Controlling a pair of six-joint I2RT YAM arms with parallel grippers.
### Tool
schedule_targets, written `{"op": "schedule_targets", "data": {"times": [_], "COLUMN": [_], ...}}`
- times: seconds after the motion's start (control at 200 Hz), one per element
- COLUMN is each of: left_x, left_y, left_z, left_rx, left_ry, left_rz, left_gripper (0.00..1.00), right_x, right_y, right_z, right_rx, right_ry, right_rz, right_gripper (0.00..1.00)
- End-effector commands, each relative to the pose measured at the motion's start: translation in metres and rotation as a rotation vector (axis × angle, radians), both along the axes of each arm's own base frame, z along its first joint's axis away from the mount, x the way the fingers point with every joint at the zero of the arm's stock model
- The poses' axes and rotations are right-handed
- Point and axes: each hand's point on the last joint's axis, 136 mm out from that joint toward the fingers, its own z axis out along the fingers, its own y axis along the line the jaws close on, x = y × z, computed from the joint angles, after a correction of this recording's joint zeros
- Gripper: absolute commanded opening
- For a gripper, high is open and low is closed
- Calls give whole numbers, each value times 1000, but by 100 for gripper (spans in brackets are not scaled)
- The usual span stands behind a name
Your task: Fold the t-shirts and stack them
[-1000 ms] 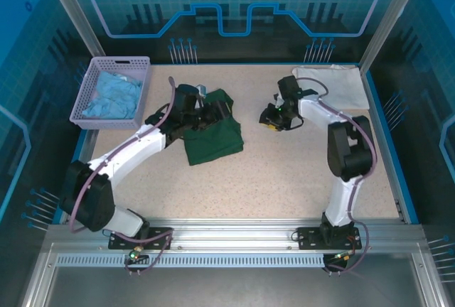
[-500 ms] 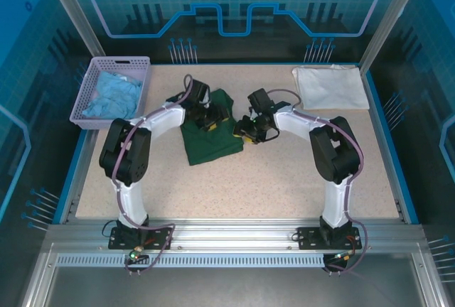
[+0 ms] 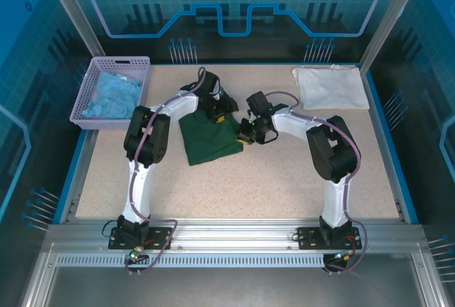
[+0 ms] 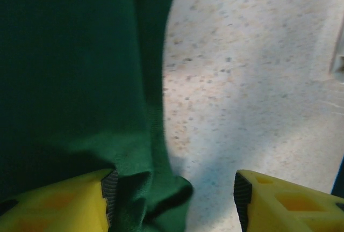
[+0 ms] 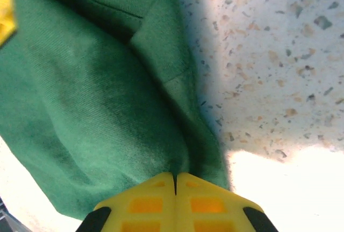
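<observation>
We logged a speckled surface (image 3: pixel 284 172). The dark green t-shirt (image 3: pixel 210 140) lay roughly folded just left of centre. The white t-shirt (image 3: pixel 330 87) sat folded in the far right corner, well apart from it. A lavender basket (image 3: pixel 84 104) holding blue cloth (image 3: pixel 114 94) stood at the far left. The left fingers (image 3: pixel 222 111) were spread at the green shirt's far edge, with cloth against one of them. The right fingers (image 5: pixel 174 189) were pressed together, pinching that shirt's right edge.
</observation>
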Motion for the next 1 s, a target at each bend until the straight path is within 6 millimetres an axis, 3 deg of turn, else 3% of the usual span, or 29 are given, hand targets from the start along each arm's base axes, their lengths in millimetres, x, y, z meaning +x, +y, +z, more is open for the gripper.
{"op": "schedule_targets", "data": {"times": [0.0, 0.105, 0.2, 0.42, 0.615, 0.655, 0.74, 0.825, 0.99], "left_x": [6, 9, 9, 8, 9, 9, 10, 13, 8], "left_y": [-6, -6, -6, -8, -12, -14, -18, -19, -7], "left_z": [-5, -20, -29, -37, -33, -28, -9, 22, 81], "left_rx": [-24, -30, -30, -44, -67, -78, -109, -132, -135], "left_ry": [10, 37, 56, 73, 73, 65, 45, -4, -97], "left_rz": [-13, 11, 25, 33, 31, 24, 12, 5, 9], "left_gripper": [61, 61, 62, 63, 65, 67, 72, 79, 86], "right_x": [-12, -26, -41, -74, -80, -79, -74, -70, -63], "right_y": [12, 11, 11, 0, -14, -14, -16, -27, -43], "right_z": [26, 34, 28, -20, -60, -59, -45, -29, 13], "right_rx": [64, 64, 81, 35, -47, -45, -61, -98, -87], "right_ry": [-10, 14, 60, 177, 227, 220, 175, 128, 13], "right_rz": [33, 34, 43, 52, 44, 41, 40, 13, -57], "right_gripper": [0, 0, 0, 0, 0, 2, 23, 36, 39]}}
